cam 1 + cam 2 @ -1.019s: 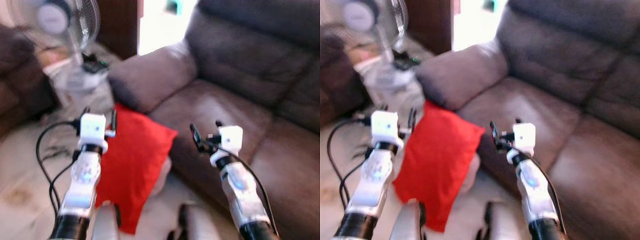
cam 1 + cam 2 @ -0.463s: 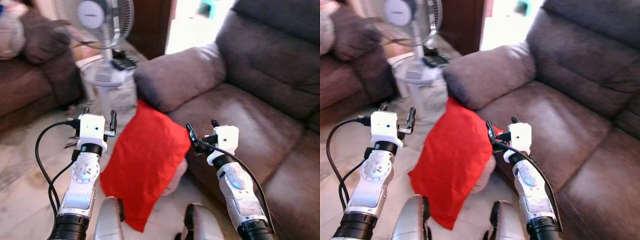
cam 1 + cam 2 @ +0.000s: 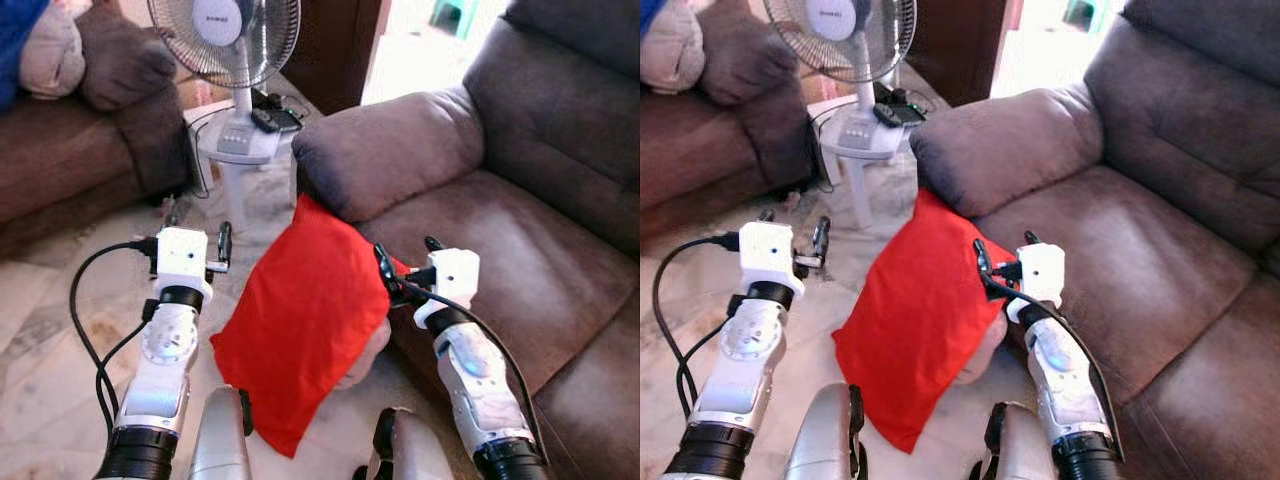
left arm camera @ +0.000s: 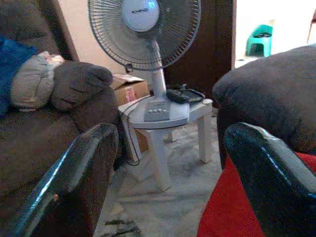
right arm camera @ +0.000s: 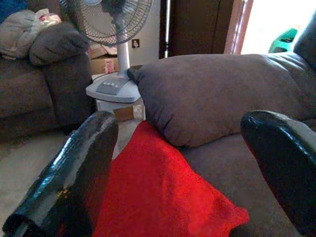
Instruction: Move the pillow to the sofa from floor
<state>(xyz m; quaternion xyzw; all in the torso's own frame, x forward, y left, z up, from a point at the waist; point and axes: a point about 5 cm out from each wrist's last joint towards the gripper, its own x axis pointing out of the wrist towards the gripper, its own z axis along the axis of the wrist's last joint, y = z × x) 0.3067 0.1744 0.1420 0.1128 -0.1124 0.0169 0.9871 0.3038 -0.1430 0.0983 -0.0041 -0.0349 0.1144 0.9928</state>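
Leaning against the front of the sofa [image 3: 520, 230], the red pillow [image 3: 300, 335] stands tilted, its top corner tucked just under the armrest [image 3: 390, 150] and its lower corner down on the tiled floor [image 3: 60, 330]. Over the last second the whole view has swung and sharpened, so the camera has turned: the fan [image 3: 235, 40] and its small white table [image 3: 245, 150] now sit more clearly in sight, and the pillow lies more centrally between the two arms. The pillow itself looks unmoved. Both arms are raised in front of the body. The left gripper [image 3: 200, 222] hovers above the floor, just left of the pillow, its fingers [image 4: 69, 182] spread wide. The right gripper [image 3: 400, 262] hangs over the pillow's right edge by the seat cushion, fingers [image 5: 74, 173] also wide apart and holding nothing. Judging by this, the robot is now squared up to the pillow, and the grasp is not yet begun.
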